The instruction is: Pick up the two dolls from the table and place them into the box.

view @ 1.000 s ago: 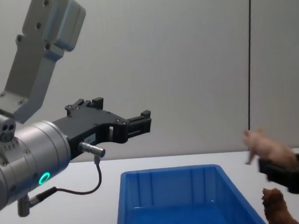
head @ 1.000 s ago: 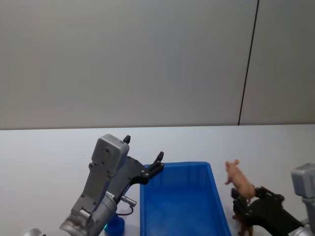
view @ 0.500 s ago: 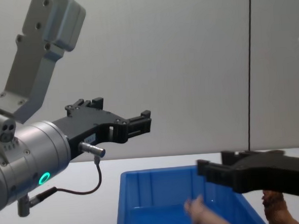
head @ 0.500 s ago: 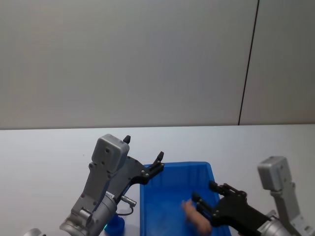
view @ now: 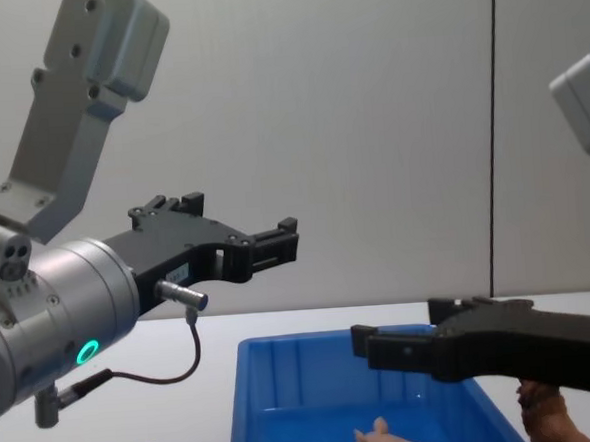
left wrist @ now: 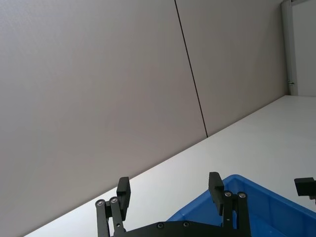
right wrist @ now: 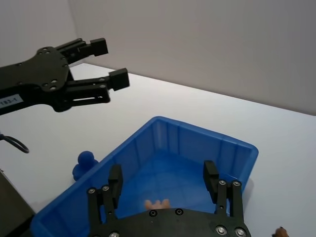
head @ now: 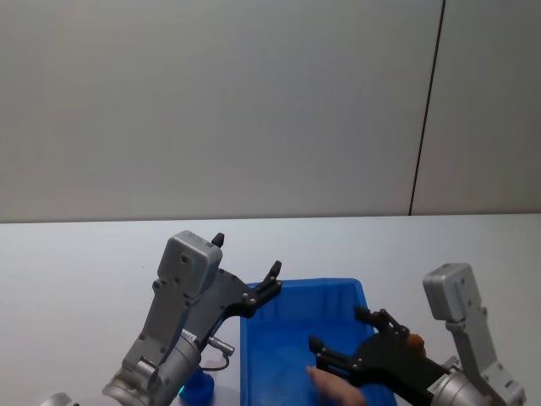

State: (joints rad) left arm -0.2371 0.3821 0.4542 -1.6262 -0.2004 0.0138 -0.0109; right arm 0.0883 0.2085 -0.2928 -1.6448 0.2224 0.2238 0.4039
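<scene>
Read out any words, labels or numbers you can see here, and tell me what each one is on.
"183-1": white sticker on the body of the left pincer, seen from the right wrist; the picture's edge cuts off its start.
Same sticker in the chest view: too small to read.
On the box: no text.

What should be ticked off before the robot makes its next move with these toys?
1. Pink pig doll inside the blue box: ok, low between its walls.
2. Right gripper free of the pig: ok, jaws wide open above it.
3. Brown doll in the box: not ok, it is on the table outside the box's right wall.
4. Brown doll's pose for grasping: cannot tell, mostly hidden.
5. Left gripper out of the way: ok, jaws open, raised near the box's far left corner.
</scene>
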